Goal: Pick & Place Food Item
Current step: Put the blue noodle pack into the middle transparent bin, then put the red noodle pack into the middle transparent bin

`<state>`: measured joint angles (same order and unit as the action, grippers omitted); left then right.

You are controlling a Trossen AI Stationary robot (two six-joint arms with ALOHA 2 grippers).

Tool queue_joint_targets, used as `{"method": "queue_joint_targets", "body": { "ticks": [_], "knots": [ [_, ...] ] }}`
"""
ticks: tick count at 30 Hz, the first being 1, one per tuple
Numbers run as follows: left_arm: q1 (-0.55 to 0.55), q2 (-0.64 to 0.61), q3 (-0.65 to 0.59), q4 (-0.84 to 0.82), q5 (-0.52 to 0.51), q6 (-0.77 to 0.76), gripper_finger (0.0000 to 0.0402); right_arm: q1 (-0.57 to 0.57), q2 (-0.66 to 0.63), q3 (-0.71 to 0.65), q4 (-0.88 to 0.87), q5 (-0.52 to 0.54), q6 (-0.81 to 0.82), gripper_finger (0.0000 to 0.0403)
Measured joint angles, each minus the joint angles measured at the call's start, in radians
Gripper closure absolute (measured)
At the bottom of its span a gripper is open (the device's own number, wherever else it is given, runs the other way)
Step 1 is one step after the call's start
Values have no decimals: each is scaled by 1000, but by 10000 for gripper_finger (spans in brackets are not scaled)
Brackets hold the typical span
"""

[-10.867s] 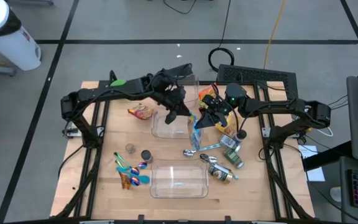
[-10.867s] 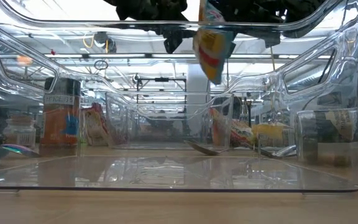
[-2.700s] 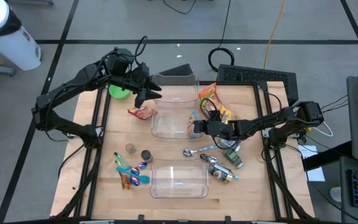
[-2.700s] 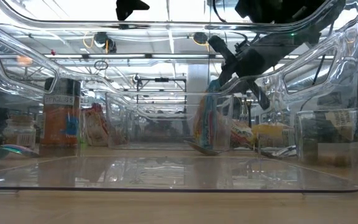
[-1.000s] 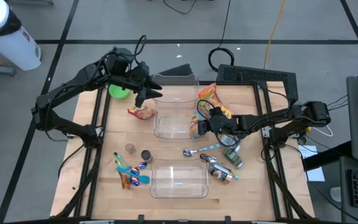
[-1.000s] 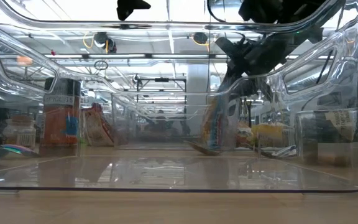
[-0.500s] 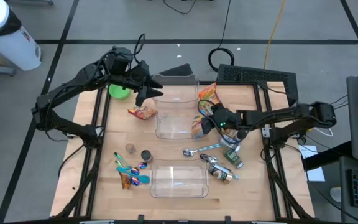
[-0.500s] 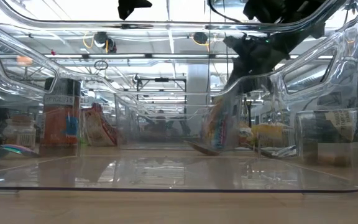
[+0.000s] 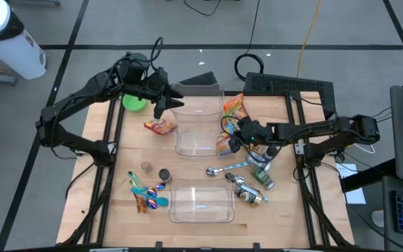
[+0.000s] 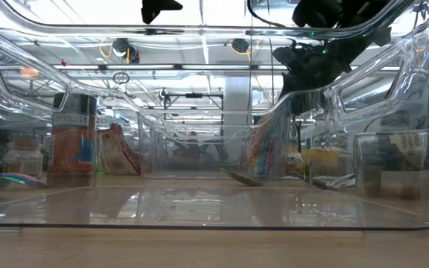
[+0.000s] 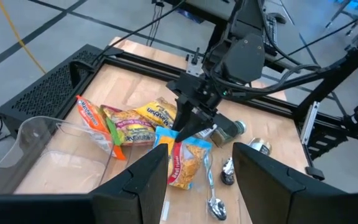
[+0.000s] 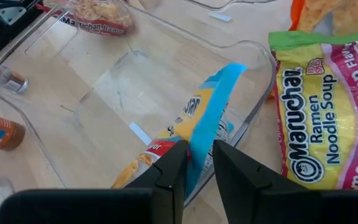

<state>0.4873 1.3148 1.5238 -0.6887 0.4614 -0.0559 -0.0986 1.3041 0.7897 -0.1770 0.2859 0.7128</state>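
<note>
surface (image 9: 131, 154): wooden top, carrying three clear bins, snack packets, cans, spoons.
middle bin (image 9: 199, 126): clear, open-topped, near the middle of the surface; seen as target for the food item. A second clear bin (image 9: 201, 203) is nearer the front edge.
left arm: parked high over the far-left corner near a green bowl (image 9: 133, 103); left tool (image 9: 166, 106) is seen with fingers apart, nothing between them.
right arm: reached in from the right, right tool (image 9: 231, 140) at the middle bin's right wall.
right tool state: narrow, pinched on the blue top edge of the food packet (image 12: 197, 134).
food packet position: yellow-and-blue packet (image 9: 224, 143) is hung from the right tool, tilted, lower end inside the middle bin (image 12: 104, 93) against its right wall; whether the bottom is touching the bin floor cannot be told.
ramen packs (image 12: 319, 124): lying just outside that wall, beside the packet.
risk 1: packet could be left leaning on the wall and tip out over the rim if released here; cause is the grip point sitting right at the rim.
risk 2: bin could be dragged or nudged if the tool is pulled sideways; cause is fingers close to the clear wall.
risk 3: thin edge could slip from the pinch.
</note>
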Motion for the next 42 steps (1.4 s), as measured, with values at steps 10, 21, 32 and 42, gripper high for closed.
{"method": "queue_joint_targets", "body": {
  "ticks": [10,21,32,42],
  "knots": [
    [0,0,0,6,-1,-14,215,0,-4,-4,95,-6,-25,328],
    [-15,0,0,6,-1,-24,215,-42,-113,-3,30,32,-125,328],
    [-66,77,-152,-230,-122,82,215,-68,-219,-3,-12,33,-142,328],
    [-147,389,-249,-129,-161,1,215,-68,-335,-3,-67,53,-229,328]
  ]
}}
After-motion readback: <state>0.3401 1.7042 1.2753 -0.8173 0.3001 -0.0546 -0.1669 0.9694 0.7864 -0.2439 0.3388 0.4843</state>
